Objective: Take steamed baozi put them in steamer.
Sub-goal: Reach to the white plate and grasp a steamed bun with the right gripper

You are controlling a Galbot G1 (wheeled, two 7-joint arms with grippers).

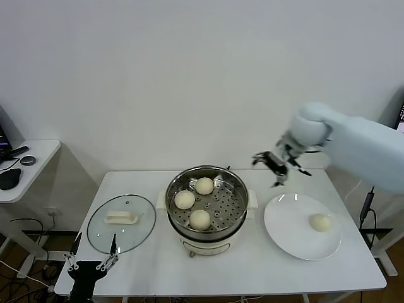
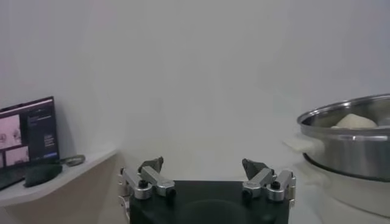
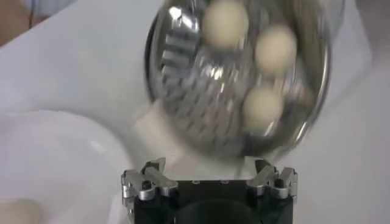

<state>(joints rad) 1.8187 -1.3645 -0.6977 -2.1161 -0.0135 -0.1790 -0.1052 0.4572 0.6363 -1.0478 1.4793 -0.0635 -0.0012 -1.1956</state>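
The steamer (image 1: pixel 235 218) stands mid-table, a shiny steel pot on a white base. Three baozi lie on its perforated tray: one at the back (image 1: pixel 204 185), one at the left (image 1: pixel 184 199), one at the front (image 1: pixel 200 219). A fourth baozi (image 1: pixel 320 222) lies on the white plate (image 1: pixel 287 230) to the right. My right gripper (image 1: pixel 278 168) is open and empty, in the air between the steamer and the plate, toward the table's far edge. Its wrist view shows the steamer (image 3: pixel 183 61) with the three baozi (image 3: pixel 262 108). My left gripper (image 1: pixel 92 259) is open and empty, parked low at the table's front left corner.
A round glass lid (image 1: pixel 121 223) with a white handle lies flat left of the steamer. A white side table (image 1: pixel 25 169) with dark items stands at far left. A laptop (image 2: pixel 25 139) shows in the left wrist view. The steamer's side (image 2: pixel 347 149) is there too.
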